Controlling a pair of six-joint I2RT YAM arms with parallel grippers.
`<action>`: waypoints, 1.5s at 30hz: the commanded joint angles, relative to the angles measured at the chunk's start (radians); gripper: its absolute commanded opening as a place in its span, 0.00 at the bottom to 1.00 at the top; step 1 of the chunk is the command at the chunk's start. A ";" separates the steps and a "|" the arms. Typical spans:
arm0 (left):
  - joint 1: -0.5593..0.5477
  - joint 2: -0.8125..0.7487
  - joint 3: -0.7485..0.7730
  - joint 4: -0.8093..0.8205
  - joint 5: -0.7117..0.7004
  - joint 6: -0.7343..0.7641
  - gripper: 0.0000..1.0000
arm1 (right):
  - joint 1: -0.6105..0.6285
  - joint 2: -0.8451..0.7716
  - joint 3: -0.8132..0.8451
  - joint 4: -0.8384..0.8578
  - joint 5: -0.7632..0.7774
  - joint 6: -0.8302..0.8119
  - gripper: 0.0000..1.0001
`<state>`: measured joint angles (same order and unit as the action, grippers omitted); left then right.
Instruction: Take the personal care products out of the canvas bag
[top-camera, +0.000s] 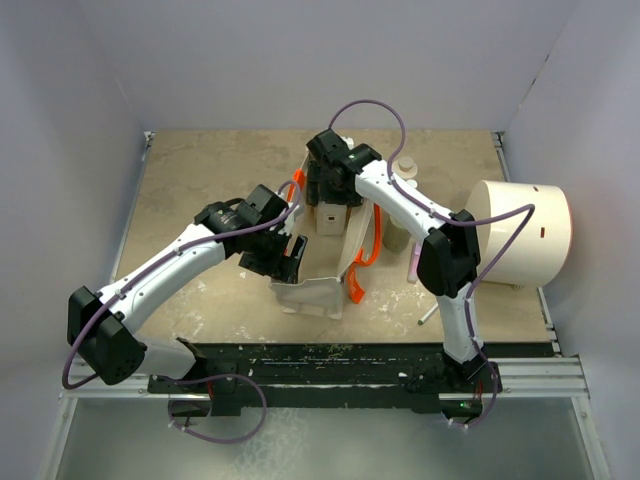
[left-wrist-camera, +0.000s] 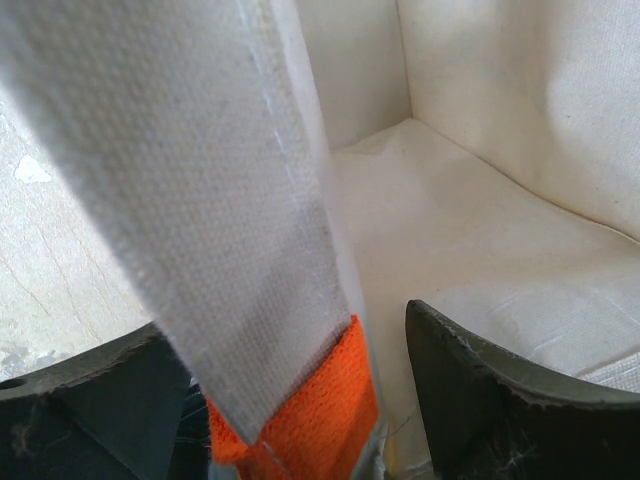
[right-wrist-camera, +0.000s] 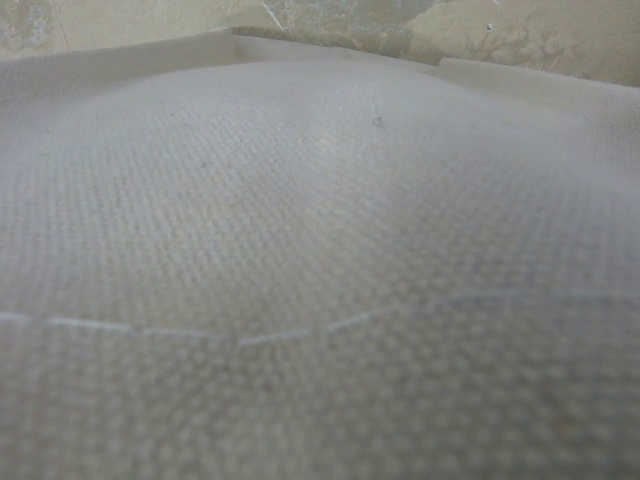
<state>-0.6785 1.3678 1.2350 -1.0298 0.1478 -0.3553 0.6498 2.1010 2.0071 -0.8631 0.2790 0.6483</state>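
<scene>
Canvas bag (top-camera: 315, 293) mid-table, soft, floppy. Left gripper (left-wrist-camera: 298, 335) jaws apart astride wall; right gripper (top-camera: 330, 197) inside mouth, state untellable. Pale-capped bottle (top-camera: 405, 166) outside: likely light, rigid, slick; pinch body.

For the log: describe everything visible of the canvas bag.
The canvas bag is cream woven cloth with orange strap handles, standing mouth-up on the table. The part of its inside that the left wrist view shows is bare. The left hand straddles one side wall, one finger inside, one outside, jaws apart. The right hand is at its far end, cloth filling its camera; its grip cannot be told.
</scene>
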 joint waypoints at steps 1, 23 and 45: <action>-0.001 -0.034 0.039 -0.002 -0.011 0.005 0.85 | -0.012 0.019 0.008 -0.026 0.021 0.007 0.43; 0.000 -0.047 0.035 -0.004 0.004 -0.007 0.85 | -0.010 0.043 0.065 -0.040 0.045 -0.002 0.69; 0.000 -0.049 0.029 0.000 -0.014 -0.012 0.87 | -0.009 -0.297 -0.017 0.103 -0.072 -0.029 0.00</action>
<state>-0.6785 1.3540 1.2354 -1.0328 0.1471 -0.3561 0.6510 2.0338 1.9785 -0.8688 0.2440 0.6323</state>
